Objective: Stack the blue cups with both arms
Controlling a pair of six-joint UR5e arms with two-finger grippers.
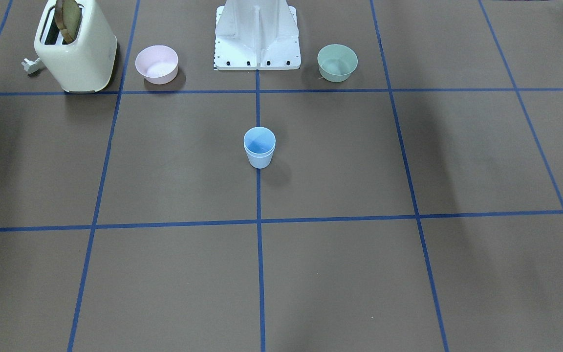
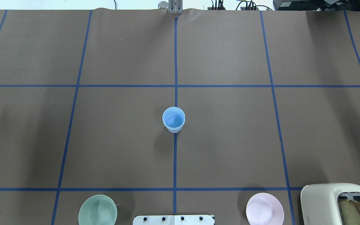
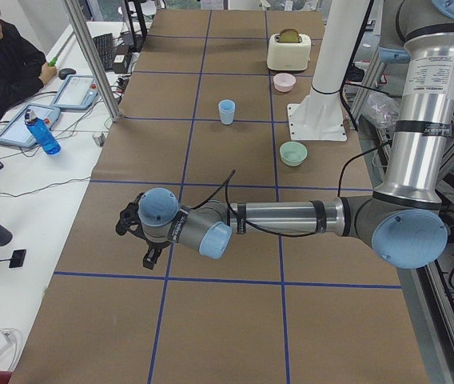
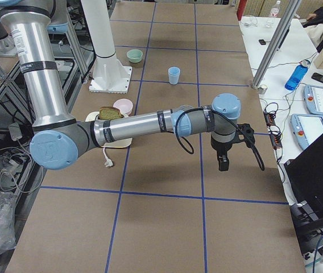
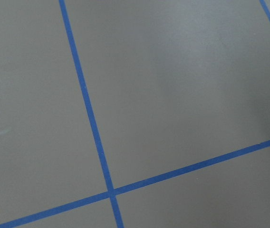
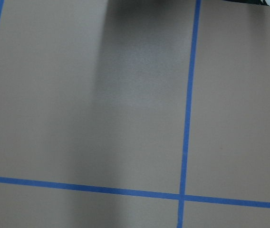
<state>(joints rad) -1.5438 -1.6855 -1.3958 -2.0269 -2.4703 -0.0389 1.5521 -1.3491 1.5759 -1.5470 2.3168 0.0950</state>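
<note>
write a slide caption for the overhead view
Blue cups, apparently nested, stand upright on the centre tape line; green bowl, pink bowl and toaster with bread line the robot-side edge.

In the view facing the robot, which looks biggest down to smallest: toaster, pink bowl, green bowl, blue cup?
1. Toaster: biggest by far.
2. Pink bowl and green bowl: they look alike, so it's a tie.
3. Blue cup: smallest, even though it sits nearer the camera.

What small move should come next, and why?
Probably just retreat and park: the blue cups already look nested, one rim above the other, standing upright, while the left gripper and right gripper hang far from them.
</note>
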